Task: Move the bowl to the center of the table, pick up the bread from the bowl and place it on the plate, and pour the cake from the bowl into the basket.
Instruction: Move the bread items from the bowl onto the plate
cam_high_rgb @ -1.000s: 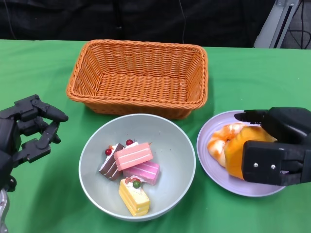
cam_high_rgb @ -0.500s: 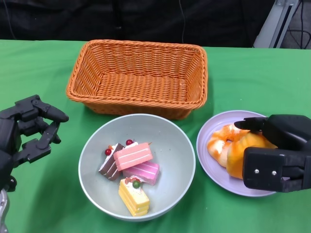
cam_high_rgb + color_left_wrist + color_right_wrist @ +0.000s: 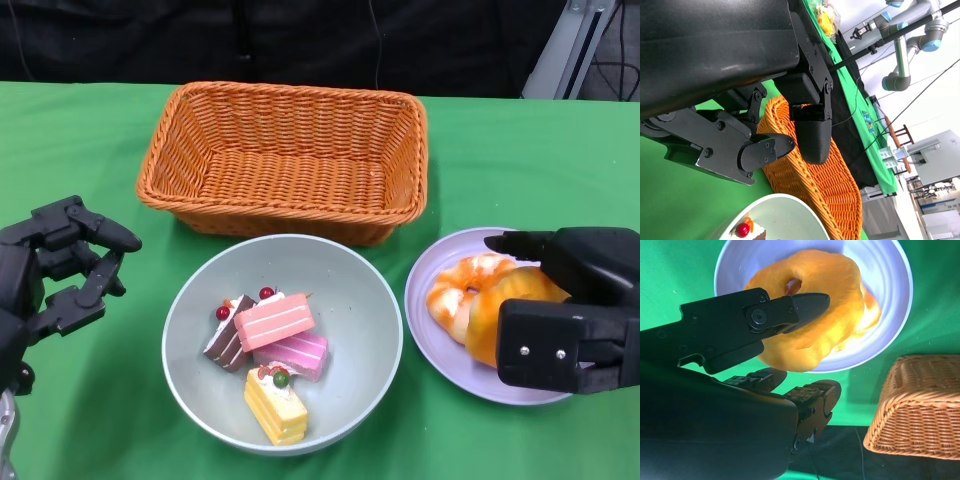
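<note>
The pale green bowl [image 3: 345, 285] sits at the table's middle, just in front of the orange wicker basket [image 3: 285, 160]. Inside it lie several cake slices: a pink one [image 3: 274, 322], a yellow one [image 3: 276, 403] and a brown one [image 3: 226, 342]. The orange bread [image 3: 478, 295] lies on the lilac plate [image 3: 445, 355] to the bowl's right. My right hand [image 3: 570, 300] arches over the bread, thumb raised just above it and fingers off its far side. The right wrist view shows the bread [image 3: 830, 295] on the plate [image 3: 885, 270] beyond my right hand [image 3: 755, 335]. My left hand [image 3: 60, 265] hovers left of the bowl with fingers apart, holding nothing.
The basket [image 3: 915, 405] stands close behind the plate and bowl, almost touching the bowl's far rim. In the left wrist view my left hand [image 3: 765, 115] is near the basket [image 3: 825, 185] and the bowl's rim [image 3: 785, 212]. Green cloth covers the table.
My right hand dipped with the bread toward the plate, then rose slightly while the bread stayed down; its thumb has lifted off the bread. Left hand, bowl and basket have not moved.
</note>
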Controlling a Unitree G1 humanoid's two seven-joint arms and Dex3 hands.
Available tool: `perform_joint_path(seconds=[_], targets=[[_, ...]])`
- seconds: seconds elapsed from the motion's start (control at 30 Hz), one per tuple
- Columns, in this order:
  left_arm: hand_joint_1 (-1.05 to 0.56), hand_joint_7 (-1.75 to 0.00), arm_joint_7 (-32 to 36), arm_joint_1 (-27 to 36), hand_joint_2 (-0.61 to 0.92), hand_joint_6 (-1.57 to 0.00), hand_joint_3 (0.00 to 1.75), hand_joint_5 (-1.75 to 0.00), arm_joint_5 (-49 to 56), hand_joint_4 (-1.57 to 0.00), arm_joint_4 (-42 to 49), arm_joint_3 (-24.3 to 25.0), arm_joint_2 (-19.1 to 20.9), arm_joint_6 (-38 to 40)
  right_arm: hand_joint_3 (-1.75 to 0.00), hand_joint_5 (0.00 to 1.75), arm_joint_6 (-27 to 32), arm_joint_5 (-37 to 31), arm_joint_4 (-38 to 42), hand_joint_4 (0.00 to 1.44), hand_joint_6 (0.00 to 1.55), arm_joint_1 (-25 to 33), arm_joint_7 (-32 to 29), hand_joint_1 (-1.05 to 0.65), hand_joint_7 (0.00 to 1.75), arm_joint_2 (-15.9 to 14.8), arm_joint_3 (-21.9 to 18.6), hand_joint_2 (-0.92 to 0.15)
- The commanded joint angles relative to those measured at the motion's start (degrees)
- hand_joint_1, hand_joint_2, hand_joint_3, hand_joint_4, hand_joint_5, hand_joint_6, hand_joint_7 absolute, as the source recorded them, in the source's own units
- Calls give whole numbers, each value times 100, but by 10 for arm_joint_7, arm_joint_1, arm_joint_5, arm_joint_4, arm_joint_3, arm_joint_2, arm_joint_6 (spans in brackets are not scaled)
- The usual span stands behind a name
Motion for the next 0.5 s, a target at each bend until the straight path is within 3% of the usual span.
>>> perform_joint_path(seconds=[0.03,0.1,0.2,0.5], targets=[[-7,-110,-1,2,73,-84,74,-151,-5,-81,0,3,7,1,-12,7,-5,1,2,51,41,2,-9,-70,4,-10,-12,-92],[-6,-109,-1,2,73,-84,74,-151,-6,-81,0,3,7,0,-10,9,-8,3,4,61,49,3,-12,-64,6,-10,-12,-92],[-7,-109,4,3,73,-84,73,-151,1,-81,-1,2,8,-3,-3,10,-14,3,11,87,69,3,-20,-44,6,-9,-12,-92],[-5,-110,4,4,73,-84,74,-150,2,-81,-3,2,7,0,0,9,-18,0,35,108,88,-5,-22,-29,5,-5,-4,-87]])
